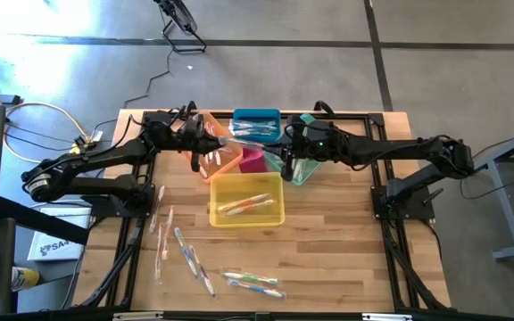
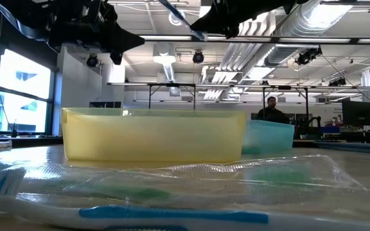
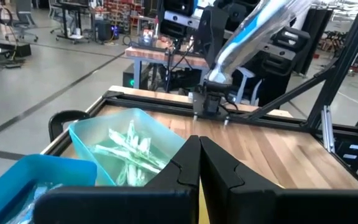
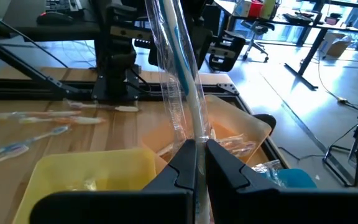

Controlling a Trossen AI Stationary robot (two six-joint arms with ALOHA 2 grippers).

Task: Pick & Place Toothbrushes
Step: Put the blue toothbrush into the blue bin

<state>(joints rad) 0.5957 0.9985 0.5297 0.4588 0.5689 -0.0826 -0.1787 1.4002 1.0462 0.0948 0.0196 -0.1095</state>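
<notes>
My right gripper hangs over the pink bin, shut on a clear-wrapped toothbrush with a white handle and a blue stripe. In the high view this toothbrush spans the gap between my right gripper and my left gripper. My left gripper is shut, with nothing showing between its fingers. Several wrapped toothbrushes lie flat on the near left of the table, and more by the near edge. Others rest inside the yellow bin and the teal bin. My right gripper pinches the wrapped toothbrush between its two fingers at one end of the handle. The fingers come roughly level from the table's right and lie along it. The toothbrush sticks out past the fingertips toward the left arm, lifted clear above the orange bin.
Bins cluster at the table's middle and far side: the blue bin, a pink bin, the teal one, the orange one and the yellow one in front. Black frame rails edge the table. Bare wood lies on the near right.
</notes>
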